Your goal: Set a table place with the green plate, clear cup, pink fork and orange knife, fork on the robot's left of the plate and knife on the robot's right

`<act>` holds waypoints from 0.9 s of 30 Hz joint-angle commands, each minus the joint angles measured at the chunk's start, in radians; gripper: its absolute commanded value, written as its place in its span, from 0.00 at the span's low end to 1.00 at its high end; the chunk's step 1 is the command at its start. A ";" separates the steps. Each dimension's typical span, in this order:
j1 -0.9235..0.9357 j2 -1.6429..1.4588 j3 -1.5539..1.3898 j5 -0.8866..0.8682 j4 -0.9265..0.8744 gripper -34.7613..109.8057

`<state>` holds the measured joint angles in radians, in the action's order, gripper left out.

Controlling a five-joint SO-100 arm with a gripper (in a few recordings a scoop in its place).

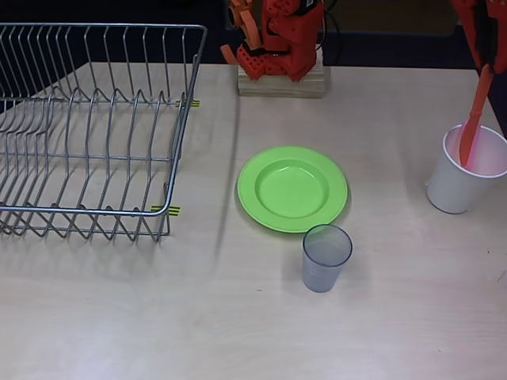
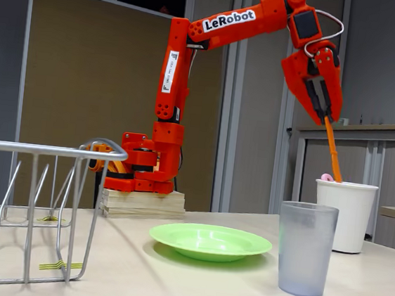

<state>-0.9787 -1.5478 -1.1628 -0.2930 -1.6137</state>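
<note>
Orange arm (image 2: 179, 82) bolted to a wooden block (image 2: 142, 204) at the back of the counter (image 1: 238, 332), reaching high over to the right in the fixed view. Tool (image 2: 323, 108) pointed downward above the white cup (image 2: 343, 213), closed on the upper end of the orange knife (image 2: 333, 152). Knife hanging tilted, lower end down inside the white cup; in the overhead view, same knife (image 1: 474, 127) seen slanting into the cup's mouth (image 1: 467, 170) at the right edge of the counter. Whether the blade tip touches the cup's bottom: cannot tell.

Pink fork (image 2: 326, 177) standing in the same white cup, a small rounded pink end peeking just over the rim beside the knife; a pink tint inside the cup in the overhead view, shape too unclear to trace.

Green plate (image 1: 292, 188) lying flat near the middle of the counter, in front of the arm's base, nothing on it. Clear cup (image 1: 325, 257) standing upright just beside the plate's near edge, toward the lower right in the overhead view, very close to the rim, contact not certain. In the fixed view, clear cup (image 2: 305, 248) closest to the camera, to the right of the plate (image 2: 209, 241).

Wire dish rack (image 1: 91, 131) occupying the left side of the counter, well apart from the plate, racks bare. Small yellow-and-black tape marks (image 1: 166, 210) by its corners.
</note>
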 commanded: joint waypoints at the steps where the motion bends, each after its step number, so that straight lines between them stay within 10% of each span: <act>1: -0.034 -0.071 0.060 -0.038 -0.067 0.24; 15: 0.018 -0.264 0.035 0.149 -0.112 0.24; 27: 0.445 -0.572 -0.383 0.638 0.038 0.24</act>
<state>-0.6259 -2.0341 -1.4542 0.2577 -1.6137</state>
